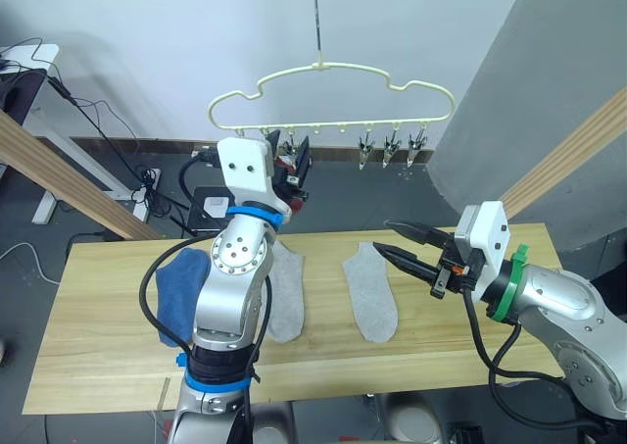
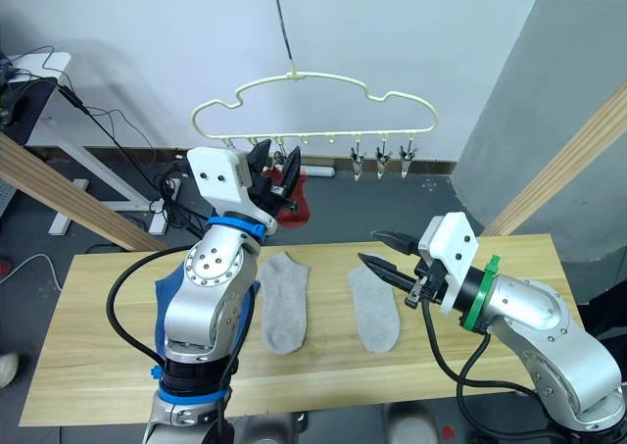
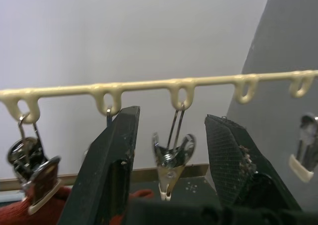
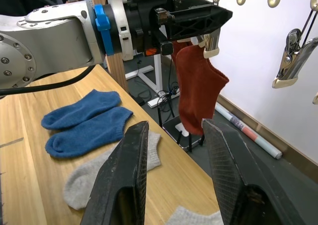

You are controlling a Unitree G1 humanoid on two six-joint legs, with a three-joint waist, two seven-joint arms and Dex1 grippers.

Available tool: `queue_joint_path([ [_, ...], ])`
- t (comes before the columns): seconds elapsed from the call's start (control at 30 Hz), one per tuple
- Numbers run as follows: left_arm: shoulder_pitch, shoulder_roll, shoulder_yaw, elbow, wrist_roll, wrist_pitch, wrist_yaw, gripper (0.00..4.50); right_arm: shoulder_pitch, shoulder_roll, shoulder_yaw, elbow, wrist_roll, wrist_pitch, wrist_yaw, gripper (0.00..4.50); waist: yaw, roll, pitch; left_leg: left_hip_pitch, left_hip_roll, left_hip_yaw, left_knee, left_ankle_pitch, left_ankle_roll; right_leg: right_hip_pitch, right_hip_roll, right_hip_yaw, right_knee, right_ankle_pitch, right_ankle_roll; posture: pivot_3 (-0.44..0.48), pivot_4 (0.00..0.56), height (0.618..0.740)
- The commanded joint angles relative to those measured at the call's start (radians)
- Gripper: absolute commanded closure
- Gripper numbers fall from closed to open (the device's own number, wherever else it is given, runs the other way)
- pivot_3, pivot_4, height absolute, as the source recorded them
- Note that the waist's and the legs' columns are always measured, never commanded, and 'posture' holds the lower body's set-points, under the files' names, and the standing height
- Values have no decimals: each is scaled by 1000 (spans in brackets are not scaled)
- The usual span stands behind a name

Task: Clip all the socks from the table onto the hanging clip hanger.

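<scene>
Two grey socks (image 2: 284, 312) (image 2: 374, 307) are laid flat side by side mid-tabletop (image 2: 323, 380). Two blue socks (image 4: 87, 123) are laid overlapping near the left end. A rust sock (image 4: 196, 88) is hung from a clip of the cream hanger (image 2: 313, 101) above the far edge.

Silver arms, white wrist blocks, blue/green collars, black cables.

Table (image 2: 509, 366): pale wood planks. Resting flat on it: two blue socks (image 4: 84, 123) and two grey socks (image 2: 374, 307), the latter near the right gripper's fingers (image 4: 226, 180).
</scene>
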Motion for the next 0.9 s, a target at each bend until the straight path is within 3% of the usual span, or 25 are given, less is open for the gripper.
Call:
queue_joint_path([
  [0.03,9,-3,-14,-51,3,-7,-3,2223,-5,-12,-29,-37,18,-4,-4,2733,0,0,0,0,0,0,0,0,0,0,0,0,0,0,0,-231,308,740],
  [0.9,19,-20,-10,-49,8,10,38,2223,0,-21,-32,-31,27,-10,7,2733,0,0,0,0,0,0,0,0,0,0,0,0,0,0,0,-232,298,740],
])
